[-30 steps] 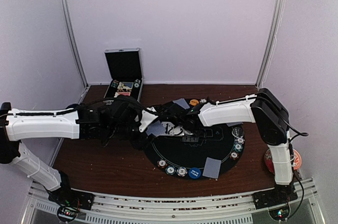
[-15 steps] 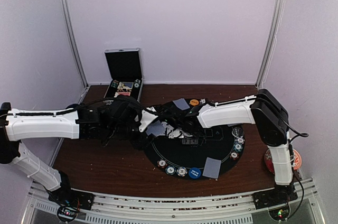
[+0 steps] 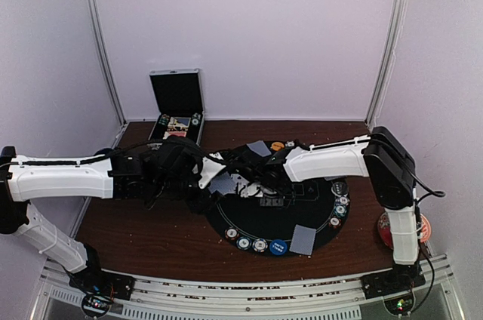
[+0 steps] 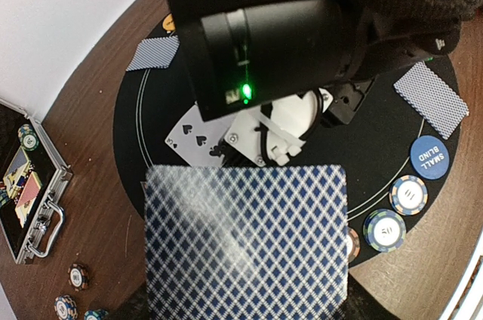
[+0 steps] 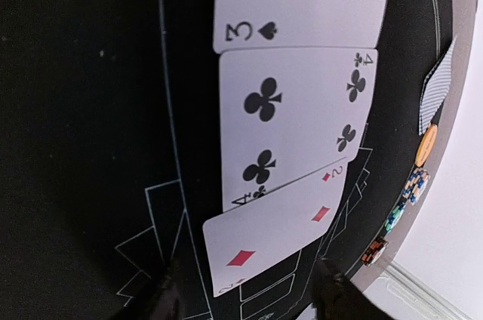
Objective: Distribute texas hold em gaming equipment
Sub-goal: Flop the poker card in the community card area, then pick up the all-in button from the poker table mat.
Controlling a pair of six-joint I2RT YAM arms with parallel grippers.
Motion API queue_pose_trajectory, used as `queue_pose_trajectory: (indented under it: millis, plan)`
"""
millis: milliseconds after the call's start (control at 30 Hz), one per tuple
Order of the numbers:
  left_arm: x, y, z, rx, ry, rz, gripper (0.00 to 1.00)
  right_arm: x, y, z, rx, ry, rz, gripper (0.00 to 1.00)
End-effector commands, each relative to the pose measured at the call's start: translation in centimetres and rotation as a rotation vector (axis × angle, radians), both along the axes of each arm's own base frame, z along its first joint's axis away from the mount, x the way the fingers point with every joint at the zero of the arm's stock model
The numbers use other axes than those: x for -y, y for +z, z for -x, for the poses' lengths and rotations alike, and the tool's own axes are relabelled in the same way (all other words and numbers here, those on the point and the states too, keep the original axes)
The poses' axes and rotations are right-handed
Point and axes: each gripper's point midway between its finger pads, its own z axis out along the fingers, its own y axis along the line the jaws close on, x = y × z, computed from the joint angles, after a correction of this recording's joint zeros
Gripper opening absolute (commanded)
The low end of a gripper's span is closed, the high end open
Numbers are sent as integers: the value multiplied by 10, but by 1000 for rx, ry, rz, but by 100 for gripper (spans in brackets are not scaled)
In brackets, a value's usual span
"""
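Three face-up cards lie in a row on the mat (image 5: 83,109): 3 of spades (image 5: 302,3), 4 of clubs (image 5: 294,116) and 2 of diamonds (image 5: 279,233), the 2 overlapping the 4's corner. I take this for the shared row. The right gripper (image 5: 247,284) hangs over the 2's end, fingers apart and gripping nothing, so the card rests free. The left gripper (image 3: 205,183) seems clamped on the deck (image 4: 245,244), backs up beside the row, probably for drawing. Face-down cards (image 4: 430,99) and chips (image 4: 408,195) mark seats at the rim.
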Motion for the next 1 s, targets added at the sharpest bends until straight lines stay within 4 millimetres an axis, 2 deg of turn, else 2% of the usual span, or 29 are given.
queue_pose_trajectory:
  millis: [0, 67, 200, 333, 400, 567, 967]
  plan:
    - [8, 27, -4, 56, -2, 77, 65, -11, 34, 5, -2, 11, -93, 66]
    - [8, 27, -5, 58, 1, 78, 65, -18, 40, 6, -20, 14, -137, 74]
    - [7, 29, -5, 61, 3, 82, 65, -31, 50, 4, -64, -7, -230, 84]
    - [6, 30, -6, 66, 9, 84, 65, -41, 58, -11, -103, -72, -332, 91]
    - [6, 30, -6, 67, 10, 82, 65, -47, 63, -19, -132, -114, -399, 99]
    - [6, 30, -6, 68, 12, 80, 65, -68, 78, -40, -194, -191, -584, 100]
    - [5, 37, -6, 78, 13, 96, 65, -127, 70, -76, -206, -284, -832, 100]
